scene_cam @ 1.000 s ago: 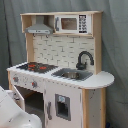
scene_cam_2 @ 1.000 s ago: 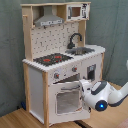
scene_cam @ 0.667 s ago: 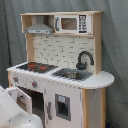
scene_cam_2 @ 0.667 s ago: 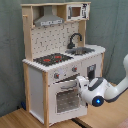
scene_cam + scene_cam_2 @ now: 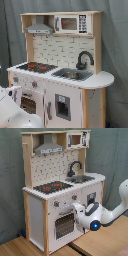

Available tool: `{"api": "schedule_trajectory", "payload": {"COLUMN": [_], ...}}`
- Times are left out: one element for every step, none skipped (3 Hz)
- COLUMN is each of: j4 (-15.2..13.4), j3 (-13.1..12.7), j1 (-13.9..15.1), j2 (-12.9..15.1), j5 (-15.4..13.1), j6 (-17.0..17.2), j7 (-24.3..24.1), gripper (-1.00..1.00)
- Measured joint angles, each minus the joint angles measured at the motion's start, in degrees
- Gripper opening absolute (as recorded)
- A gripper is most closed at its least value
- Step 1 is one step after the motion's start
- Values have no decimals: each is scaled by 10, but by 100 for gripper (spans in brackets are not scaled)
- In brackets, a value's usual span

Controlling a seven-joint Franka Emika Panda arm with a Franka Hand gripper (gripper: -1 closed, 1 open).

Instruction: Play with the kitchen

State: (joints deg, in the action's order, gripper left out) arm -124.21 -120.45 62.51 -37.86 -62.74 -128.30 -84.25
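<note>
**Arm at the front of the toy kitchen**

Grey-green curtain hangs behind everything in both exterior views, and a light wooden floor shows along the bottom of the second exterior view. We see the kitchen point(image 5: 60, 188) filling the middle of that frame, upright against the curtain; in the first exterior view it point(image 5: 60, 65) takes up most of the picture.

Its black stovetop point(image 5: 52, 187) with red burners sits left of centre in the second exterior view, the sink and black faucet point(image 5: 75, 168) just to the right, the grey hood point(image 5: 49, 147) at upper left. Below, the oven door point(image 5: 64, 224) sits in the lower middle, with knobs point(image 5: 56, 204) above it.

We find the gripper point(image 5: 79, 213) in the lower right of the second exterior view, the white arm reaching in from the right edge. It sits just in front of the panel, level with the knobs and the oven door's top. The fingers are spread wide, but we cannot tell whether they touch the panel.

We judge this the end of a push that shut the oven door. Next we would need only to back away from the shut oven door.
</note>
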Motion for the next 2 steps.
{"api": "schedule_trajectory", "payload": {"j4": [9, 21], "j3": [1, 6], "j1": [37, 32], "j2": [-4, -3], "j5": [-27, -30], "j6": [-32, -32], "j7": [13, 70], "gripper": [100, 100]}}
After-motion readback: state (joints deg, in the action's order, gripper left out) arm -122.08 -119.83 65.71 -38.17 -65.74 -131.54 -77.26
